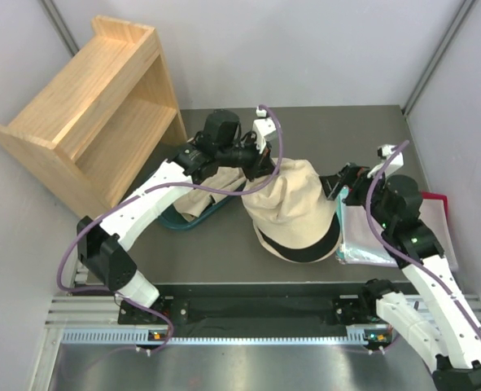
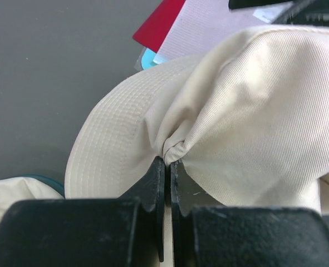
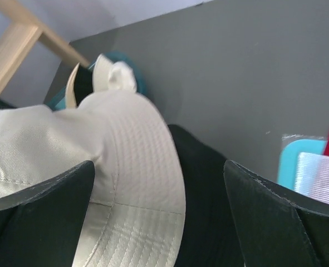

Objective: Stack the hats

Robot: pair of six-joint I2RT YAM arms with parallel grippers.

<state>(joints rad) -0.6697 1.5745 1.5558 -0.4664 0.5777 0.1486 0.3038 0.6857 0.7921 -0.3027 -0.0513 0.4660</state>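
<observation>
A cream hat [image 1: 293,204] lies draped on top of a pile at the table's middle, and a black hat [image 1: 301,248] shows under its near edge. My left gripper [image 1: 259,173] is shut on a fold of the cream hat's crown [image 2: 236,111], and the pinch shows at the fingertips [image 2: 168,158]. My right gripper [image 1: 338,186] is open at the pile's right side. Its fingers [image 3: 42,194] stand wide apart around the cream brim [image 3: 131,167] and the black hat [image 3: 203,211]. Another cream hat [image 1: 198,199] lies in the teal tub [image 1: 175,220]. What holds the pile up is hidden.
A wooden shelf unit [image 1: 94,106] stands at the back left. Flat teal and white mesh items [image 1: 362,240] and a red one [image 1: 435,199] lie right of the pile, under my right arm. The tub sits just left of the pile.
</observation>
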